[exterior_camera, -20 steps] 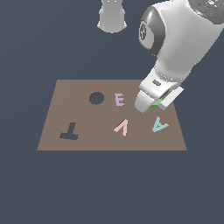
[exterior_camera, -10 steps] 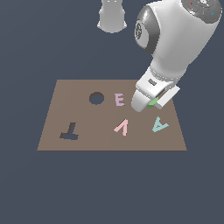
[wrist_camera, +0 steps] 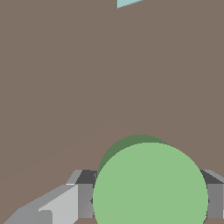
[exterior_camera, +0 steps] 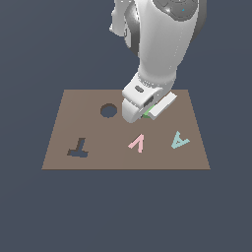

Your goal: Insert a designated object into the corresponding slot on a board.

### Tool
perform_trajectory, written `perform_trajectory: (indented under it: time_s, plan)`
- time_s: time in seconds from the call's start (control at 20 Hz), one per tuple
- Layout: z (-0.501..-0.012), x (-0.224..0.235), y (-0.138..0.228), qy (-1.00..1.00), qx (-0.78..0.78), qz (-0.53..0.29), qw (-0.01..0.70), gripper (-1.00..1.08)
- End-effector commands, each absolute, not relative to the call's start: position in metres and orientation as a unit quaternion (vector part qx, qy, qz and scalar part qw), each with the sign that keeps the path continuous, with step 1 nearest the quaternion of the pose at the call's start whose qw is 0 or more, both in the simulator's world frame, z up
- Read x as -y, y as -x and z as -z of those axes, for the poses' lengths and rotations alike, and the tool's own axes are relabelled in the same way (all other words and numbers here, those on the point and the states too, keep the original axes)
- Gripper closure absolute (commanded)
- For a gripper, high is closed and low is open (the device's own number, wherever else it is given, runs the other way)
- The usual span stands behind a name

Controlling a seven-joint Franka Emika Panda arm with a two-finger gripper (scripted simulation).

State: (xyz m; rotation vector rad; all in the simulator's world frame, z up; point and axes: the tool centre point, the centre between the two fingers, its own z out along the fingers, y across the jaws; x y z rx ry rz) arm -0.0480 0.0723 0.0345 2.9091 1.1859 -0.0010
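Green disc [wrist_camera: 150, 183] clamped in tool [exterior_camera: 146, 112] above brown board [exterior_camera: 74, 123]

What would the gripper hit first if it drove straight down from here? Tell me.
Probably bare board, through the green disc the gripper holds. The round slot lies toward the exterior view's left, so it seems not aligned yet.

The gripper [exterior_camera: 146, 112] hangs over the board [exterior_camera: 69, 118] near its far edge, a sliver of green disc [exterior_camera: 146, 113] between its fingers. The round slot [exterior_camera: 108, 110] lies just beside it (toward the exterior view's left).
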Motion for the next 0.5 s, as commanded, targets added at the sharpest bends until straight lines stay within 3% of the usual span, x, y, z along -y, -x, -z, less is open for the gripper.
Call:
perform_trajectory:
  time_s: [0.0,0.45]
  plan:
    - [-0.036,-0.044,0.051,-0.925,-0.381,0.000,0.000,1.08]
    - [-0.040,0.036,0.055,-0.920,-0.391,0.000,0.000,1.08]
